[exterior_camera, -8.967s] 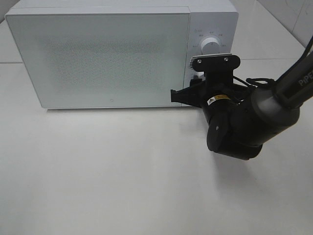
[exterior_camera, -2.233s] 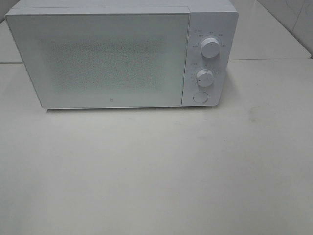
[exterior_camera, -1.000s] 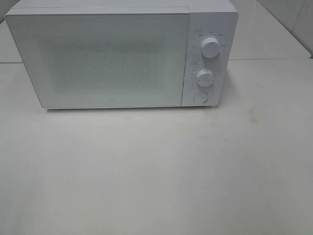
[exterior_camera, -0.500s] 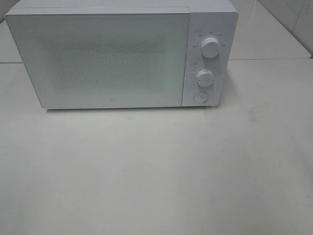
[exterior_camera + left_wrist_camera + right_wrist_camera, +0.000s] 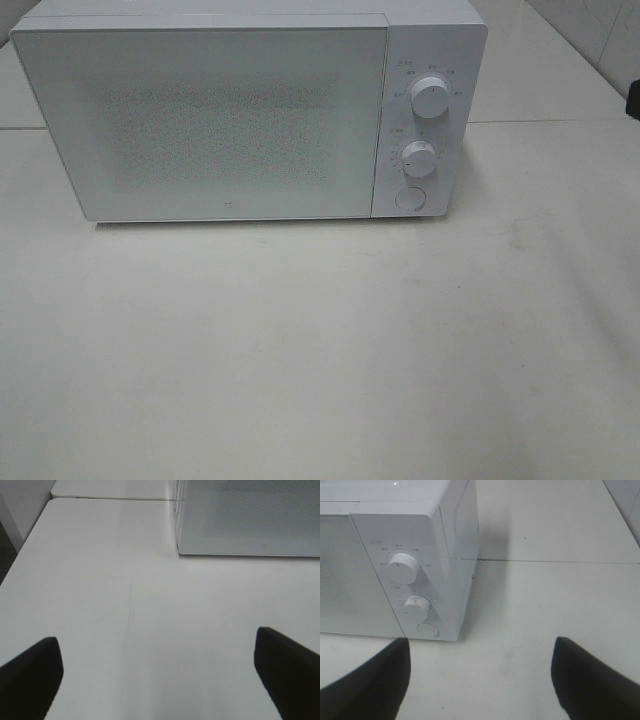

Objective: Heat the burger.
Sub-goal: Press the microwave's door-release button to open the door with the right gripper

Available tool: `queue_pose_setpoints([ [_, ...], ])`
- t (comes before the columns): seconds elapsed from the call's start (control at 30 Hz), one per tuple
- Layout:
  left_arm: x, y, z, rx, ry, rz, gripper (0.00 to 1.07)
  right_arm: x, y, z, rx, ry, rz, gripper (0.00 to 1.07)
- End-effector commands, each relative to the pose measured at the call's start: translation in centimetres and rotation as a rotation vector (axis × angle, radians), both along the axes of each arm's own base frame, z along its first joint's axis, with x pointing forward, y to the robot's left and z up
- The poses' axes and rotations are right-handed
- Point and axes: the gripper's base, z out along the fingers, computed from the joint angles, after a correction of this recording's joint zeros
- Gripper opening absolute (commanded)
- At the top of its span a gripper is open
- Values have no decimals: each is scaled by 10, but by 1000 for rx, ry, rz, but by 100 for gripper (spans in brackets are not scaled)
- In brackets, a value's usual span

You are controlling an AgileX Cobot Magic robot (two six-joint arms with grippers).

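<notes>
1. A white microwave stands at the back of the pale table, its frosted door shut flush with the case.
2. On the control panel right of the door we see an upper knob, a lower knob and, beneath them, a round button.
3. The burger shows in none of our views; we cannot tell where it is.
4. The left gripper hangs over the table near the microwave's left front corner, its dark fingers spread wide with nothing between them.
5. The right gripper faces the control panel from over the table, clear of the microwave, its fingers likewise wide apart and holding nothing.
</notes>
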Motion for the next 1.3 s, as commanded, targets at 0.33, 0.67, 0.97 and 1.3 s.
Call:
queue_pose_setpoints([
  [0.33,-2,0,0,3,-29,6,96,47,5,-24,-5,-48,-3,75],
  [0.67,-2,0,0,3,-29,6,96,72,8,-59,2,-117,-5,75],
  [0.97,-2,0,0,3,-29,6,96,92,25,-83,-64,-185,59,75],
  [1.3,-2,0,0,3,-29,6,96,99,58,-119,-112,-184,7,75],
])
